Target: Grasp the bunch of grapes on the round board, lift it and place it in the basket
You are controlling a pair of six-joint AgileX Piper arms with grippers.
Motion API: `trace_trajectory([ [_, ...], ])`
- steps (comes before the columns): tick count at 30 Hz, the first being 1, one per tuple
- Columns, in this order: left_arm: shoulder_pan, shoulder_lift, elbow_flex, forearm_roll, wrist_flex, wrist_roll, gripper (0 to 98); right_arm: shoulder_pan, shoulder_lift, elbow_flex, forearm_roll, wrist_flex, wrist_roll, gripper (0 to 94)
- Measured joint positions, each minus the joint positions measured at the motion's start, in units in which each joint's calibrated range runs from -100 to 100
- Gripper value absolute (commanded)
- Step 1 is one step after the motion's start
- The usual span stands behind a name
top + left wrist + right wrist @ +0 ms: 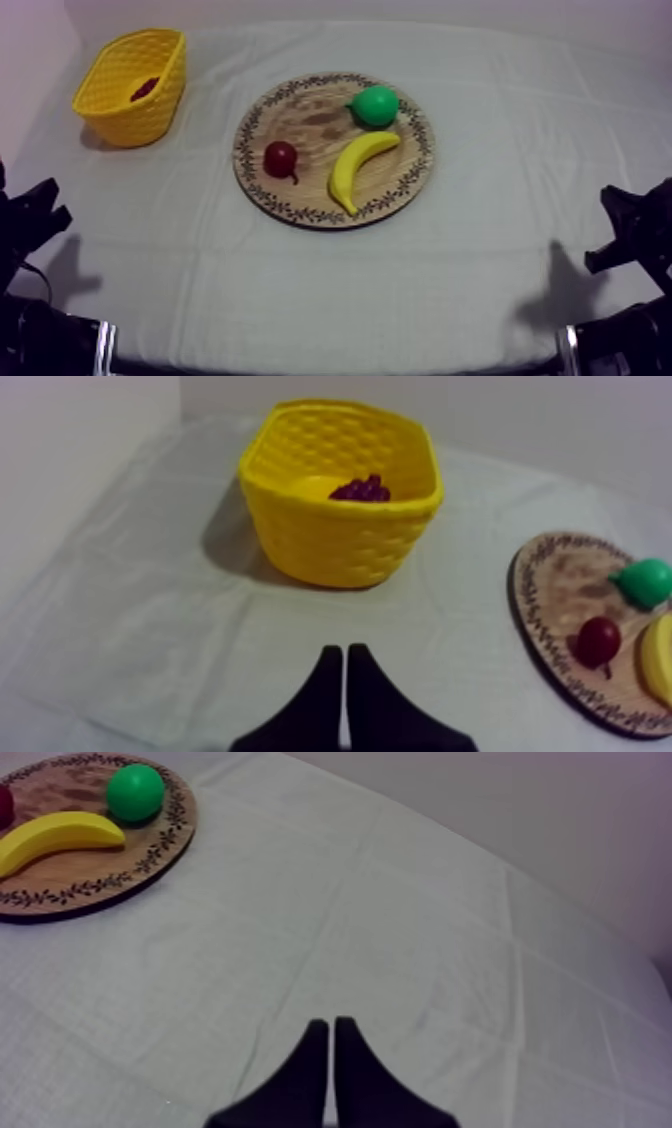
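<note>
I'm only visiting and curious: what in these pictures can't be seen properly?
Bunch of grapes: left wrist view, mostly hidden behind the wall of the yellow basket; only its top shows.
Banana and wooden board: left wrist view, cut off by the picture's edge.
Small red fruit: right wrist view, nearly all cut off by the edge.

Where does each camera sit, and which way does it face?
Top: above table, slanting down on wooden board, yellow basket; left arm, right arm at lower corners.
Left wrist: on left arm, facing basket with bunch of grapes; left gripper shut.
Right wrist: on right arm, facing board; right gripper shut.
All share the board.
</note>
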Motion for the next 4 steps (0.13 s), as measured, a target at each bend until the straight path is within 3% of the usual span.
trace_trajectory([
  [4, 0.37, -1.37, 1.29, 0.05, -1.55, 3.83, 0.1, 0.00, 0.00, 0.00, 0.00, 0.00, 0.00, 0.3],
])
